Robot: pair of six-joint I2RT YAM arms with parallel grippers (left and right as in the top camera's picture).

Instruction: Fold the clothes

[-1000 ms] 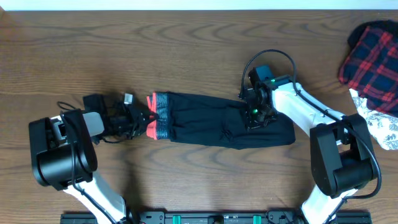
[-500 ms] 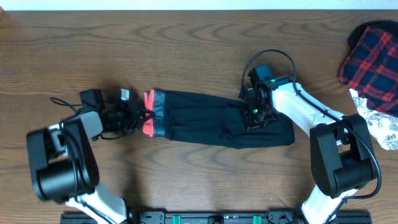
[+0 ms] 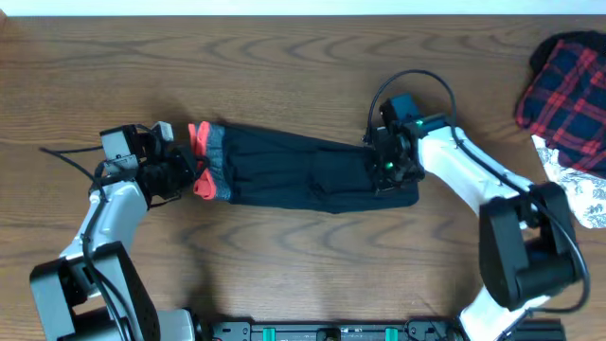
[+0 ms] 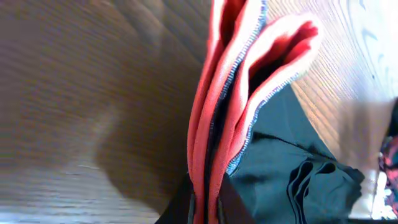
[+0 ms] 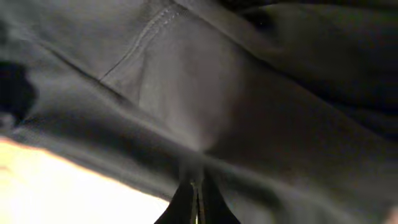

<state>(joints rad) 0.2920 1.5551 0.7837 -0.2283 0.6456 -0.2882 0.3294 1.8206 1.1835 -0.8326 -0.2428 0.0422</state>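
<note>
The black trousers (image 3: 294, 170) lie stretched across the middle of the table, folded lengthwise. Their red-orange edged waistband (image 3: 201, 161) is at the left end. My left gripper (image 3: 182, 169) is shut on the waistband; the left wrist view shows the red edge (image 4: 217, 124) pinched between the fingers (image 4: 205, 208). My right gripper (image 3: 388, 170) is shut, empty, above the black fabric near the right end; the right wrist view shows dark cloth (image 5: 236, 106) beneath the closed fingertips (image 5: 196, 196).
A red-and-black plaid garment (image 3: 568, 85) lies at the far right edge. A white floral-print cloth (image 3: 582, 189) lies just below it. Bare wooden table (image 3: 284, 76) surrounds the trousers.
My left gripper has pulled the waistband to the left and slightly up. The whole pair of trousers has slid left, and the right end has drawn in under my right gripper.
</note>
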